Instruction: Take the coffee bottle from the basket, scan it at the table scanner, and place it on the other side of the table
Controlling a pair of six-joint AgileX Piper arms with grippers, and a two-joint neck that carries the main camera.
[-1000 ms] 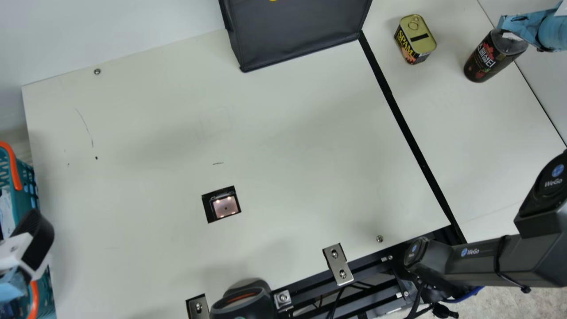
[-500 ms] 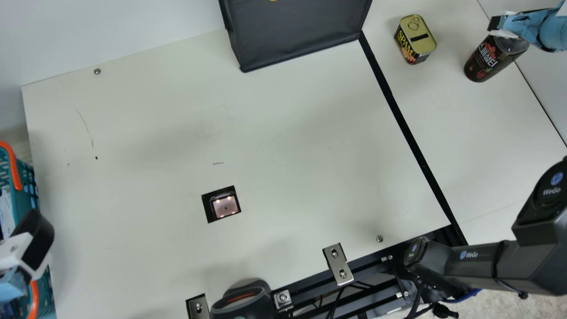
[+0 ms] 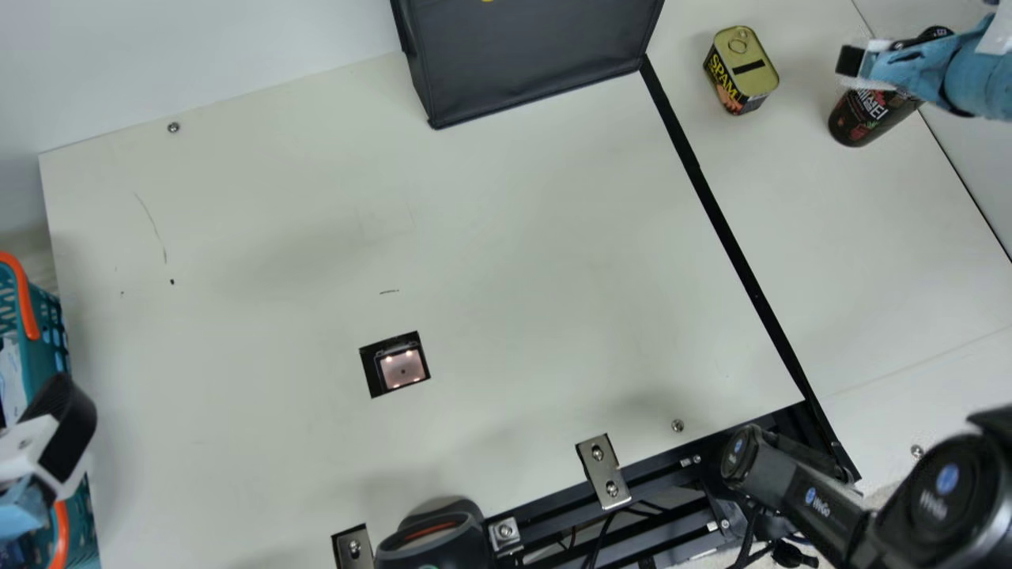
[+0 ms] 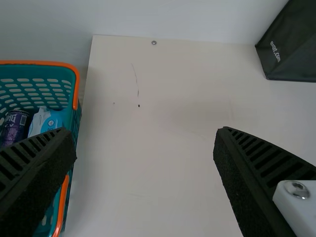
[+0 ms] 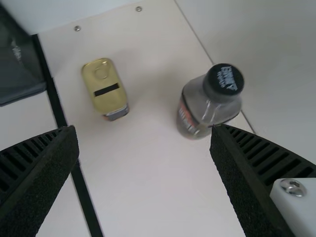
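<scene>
The dark coffee bottle (image 3: 866,118) stands upright on the table's far right part, beyond the black strip; its black cap (image 5: 224,81) faces up in the right wrist view. My right gripper (image 3: 858,65) is above and beside the bottle, partly covering it, and in its own wrist view the right gripper (image 5: 144,170) stands open with nothing between its fingers. At the left edge my left gripper (image 3: 59,438) hangs over the basket (image 3: 55,332); seen from its wrist, the left gripper (image 4: 145,173) is open and holds nothing. The scanner window (image 3: 402,368) lies in the tabletop.
A gold-topped can (image 3: 742,69) stands left of the bottle. At the back is a black fabric bag (image 3: 530,59). A dark handheld device (image 3: 433,541) sits at the front edge. Packed goods, including a purple can (image 4: 16,126), lie in the basket.
My right gripper has drawn back from the bottle's top, moving left and nearer the front in the main view, while its arm folded lower. The bottle stayed standing. My left arm kept still.
</scene>
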